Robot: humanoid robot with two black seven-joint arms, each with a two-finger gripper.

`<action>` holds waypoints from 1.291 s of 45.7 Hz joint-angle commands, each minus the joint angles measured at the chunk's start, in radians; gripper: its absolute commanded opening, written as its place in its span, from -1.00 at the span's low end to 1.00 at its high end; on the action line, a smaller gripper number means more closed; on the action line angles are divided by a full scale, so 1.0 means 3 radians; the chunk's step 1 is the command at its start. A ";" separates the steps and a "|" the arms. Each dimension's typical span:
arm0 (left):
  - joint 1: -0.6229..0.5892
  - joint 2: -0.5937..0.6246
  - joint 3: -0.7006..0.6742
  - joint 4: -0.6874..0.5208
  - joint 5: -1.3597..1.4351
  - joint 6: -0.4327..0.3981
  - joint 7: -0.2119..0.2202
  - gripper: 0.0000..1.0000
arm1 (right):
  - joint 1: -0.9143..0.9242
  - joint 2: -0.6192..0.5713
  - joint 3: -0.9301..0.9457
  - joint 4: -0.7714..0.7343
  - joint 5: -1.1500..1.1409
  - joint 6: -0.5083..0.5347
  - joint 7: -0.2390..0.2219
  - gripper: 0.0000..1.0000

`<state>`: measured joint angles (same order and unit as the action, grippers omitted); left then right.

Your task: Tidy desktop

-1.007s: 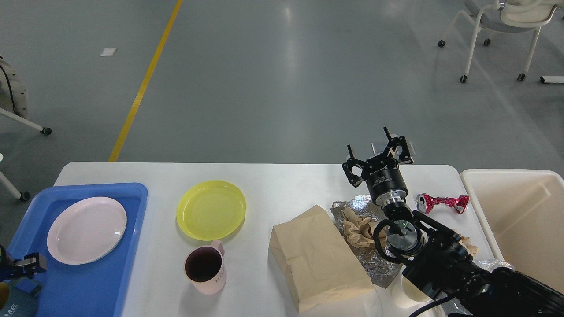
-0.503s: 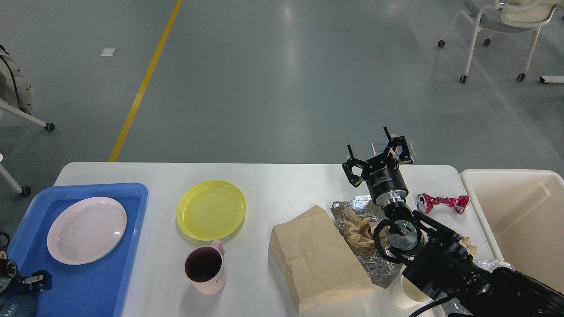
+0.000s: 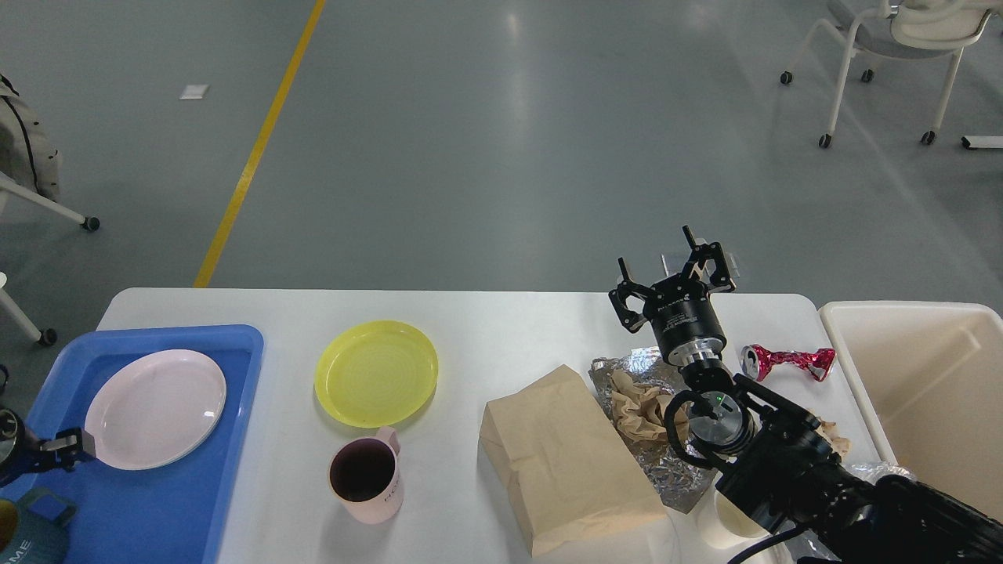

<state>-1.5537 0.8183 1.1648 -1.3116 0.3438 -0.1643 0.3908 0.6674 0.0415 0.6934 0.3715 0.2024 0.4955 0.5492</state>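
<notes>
The white desktop [image 3: 486, 329] holds a yellow plate [image 3: 376, 373], a pink mug [image 3: 366, 475], a brown paper bag [image 3: 566, 460], crumpled foil with brown paper [image 3: 636, 399] and a crushed red can [image 3: 787, 360]. My right gripper [image 3: 670, 266] hangs open and empty above the table's far edge, behind the foil. My left gripper [image 3: 66, 450] shows only partly at the lower left, over the blue tray [image 3: 227, 376], well above it and not touching the pink plate [image 3: 154, 407]. Its fingers cannot be told apart.
A beige bin [image 3: 909, 376] stands off the table's right end. A teal mug [image 3: 27, 533] sits at the bottom left corner. A white paper cup [image 3: 717, 521] peeks out under my right arm. Wheeled chairs stand on the floor beyond.
My left gripper dipped toward the lower edge, then rose and shifted right toward the pink plate's rim. More of the teal mug shows now. The right arm has not moved.
</notes>
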 commanded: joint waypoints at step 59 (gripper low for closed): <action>-0.0067 -0.1582 -0.0574 -0.0506 -0.0302 0.0087 -0.0311 0.87 | 0.0000 0.0005 0.0000 0.0009 0.0000 0.0000 0.0000 1.00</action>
<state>-1.5983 0.3448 1.0187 -1.4694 0.2600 -0.1696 0.3011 0.6674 0.0420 0.6934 0.3746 0.2023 0.4955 0.5492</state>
